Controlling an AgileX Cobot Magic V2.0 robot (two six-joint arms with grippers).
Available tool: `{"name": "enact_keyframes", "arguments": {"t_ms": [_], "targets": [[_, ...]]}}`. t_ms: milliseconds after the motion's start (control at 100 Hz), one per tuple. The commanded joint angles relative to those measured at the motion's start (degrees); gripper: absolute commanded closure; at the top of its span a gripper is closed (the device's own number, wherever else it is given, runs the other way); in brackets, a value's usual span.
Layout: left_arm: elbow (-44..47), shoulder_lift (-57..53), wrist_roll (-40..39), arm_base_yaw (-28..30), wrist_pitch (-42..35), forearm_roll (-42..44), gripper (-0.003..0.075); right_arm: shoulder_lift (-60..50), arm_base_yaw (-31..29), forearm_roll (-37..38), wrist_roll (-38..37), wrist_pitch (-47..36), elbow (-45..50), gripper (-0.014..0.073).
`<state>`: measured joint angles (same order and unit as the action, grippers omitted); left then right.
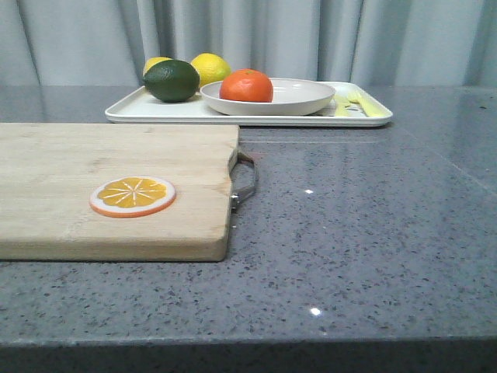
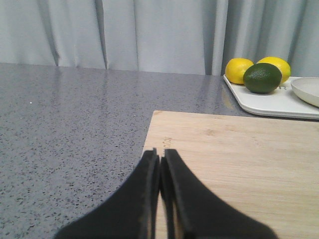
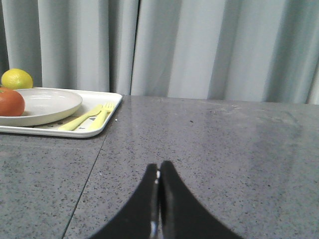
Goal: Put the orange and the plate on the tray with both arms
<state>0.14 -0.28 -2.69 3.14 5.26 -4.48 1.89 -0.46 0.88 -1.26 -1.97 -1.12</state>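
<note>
The orange (image 1: 246, 85) lies in the off-white plate (image 1: 307, 99), and the plate rests on the white tray (image 1: 140, 109) at the back of the table. The right wrist view shows the orange (image 3: 10, 102), the plate (image 3: 47, 104) and the tray (image 3: 107, 117) off to one side. A sliver of the plate (image 2: 306, 90) and the tray (image 2: 269, 102) appear in the left wrist view. My left gripper (image 2: 160, 152) is shut and empty over the wooden board's corner. My right gripper (image 3: 159, 165) is shut and empty above bare counter. Neither arm shows in the front view.
A wooden cutting board (image 1: 116, 186) with a metal handle (image 1: 245, 180) fills the near left and carries a flat orange slice (image 1: 132, 195). A dark green fruit (image 1: 171, 80) and two lemons (image 1: 210, 67) sit at the tray's left end. Yellow cutlery print (image 1: 353, 102) marks its right end.
</note>
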Motion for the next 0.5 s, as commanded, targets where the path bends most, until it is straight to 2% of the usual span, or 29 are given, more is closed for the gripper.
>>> {"name": "enact_keyframes", "arguments": {"t_ms": [0,490], "targets": [[0.5,-1.9,-0.4,0.0,-3.9,-0.6,0.0740,-1.6,-0.4,0.6,-0.2,-5.0,0.3,0.0661],[0.5,-1.9,-0.4,0.0,-3.9,-0.6,0.0740,-3.2,-0.4,0.6,-0.2,-1.1,1.6,0.0661]]}}
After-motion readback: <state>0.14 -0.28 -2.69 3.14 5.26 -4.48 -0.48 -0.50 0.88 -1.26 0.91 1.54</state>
